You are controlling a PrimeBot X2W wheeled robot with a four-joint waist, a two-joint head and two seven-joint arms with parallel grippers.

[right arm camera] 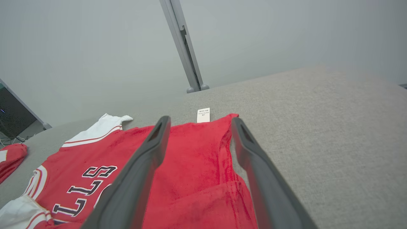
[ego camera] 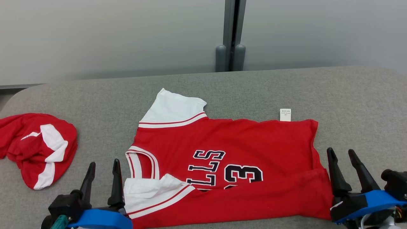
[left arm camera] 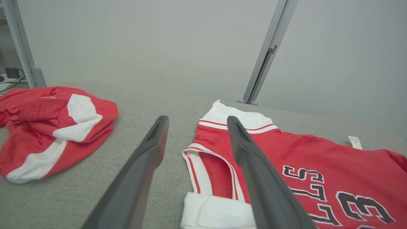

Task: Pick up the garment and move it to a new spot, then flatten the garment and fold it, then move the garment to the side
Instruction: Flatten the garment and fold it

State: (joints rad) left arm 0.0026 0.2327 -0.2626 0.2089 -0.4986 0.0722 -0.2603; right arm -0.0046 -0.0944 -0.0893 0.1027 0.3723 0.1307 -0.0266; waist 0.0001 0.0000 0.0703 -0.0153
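The garment [ego camera: 229, 152] is a red jersey with white sleeves, dark letters and a number, lying sideways on the grey table [ego camera: 356, 95]. Its near long edge is folded up over the body, covering part of the print. The collar and folded sleeve lie at its left end, a white tag [ego camera: 285, 114] at the far edge. My left gripper [ego camera: 104, 168] stands open just left of the collar, nothing between its fingers. My right gripper [ego camera: 341, 156] stands open at the jersey's hem end. The jersey [left arm camera: 318, 165] lies right of the left fingers, and nothing is between the right ones.
A second red and white garment [ego camera: 35, 146] lies crumpled at the table's left edge, seen also in the left wrist view [left arm camera: 51, 127]. A grey post [ego camera: 230, 35] rises behind the table against a pale wall. Bare grey table lies right of the jersey.
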